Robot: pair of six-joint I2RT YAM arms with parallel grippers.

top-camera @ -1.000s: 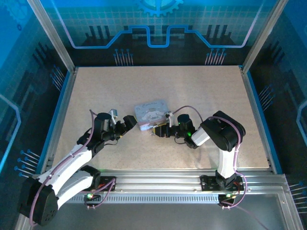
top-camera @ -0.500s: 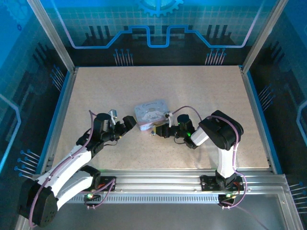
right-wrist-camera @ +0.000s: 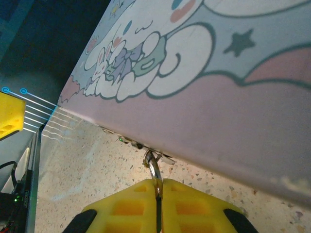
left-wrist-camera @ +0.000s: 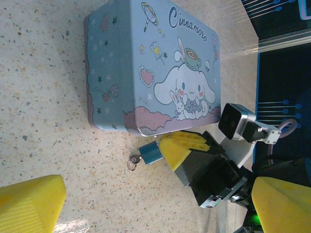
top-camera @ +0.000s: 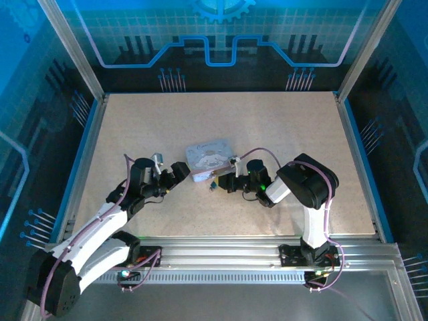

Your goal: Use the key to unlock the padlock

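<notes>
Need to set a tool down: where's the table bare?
Bare: the table beyond the tin box to its far edge, plus both far corners. Crowded: just before the tin box, around the padlock, right gripper and left gripper.

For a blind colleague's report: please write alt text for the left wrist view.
A tiny padlock lies on the speckled table beside a cartoon tin, the right gripper shut on it. The left gripper stands open.

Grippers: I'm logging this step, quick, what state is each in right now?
Left gripper: open, holding nothing.
Right gripper: closed on a thin metal piece; which part it is cannot be told.
</notes>
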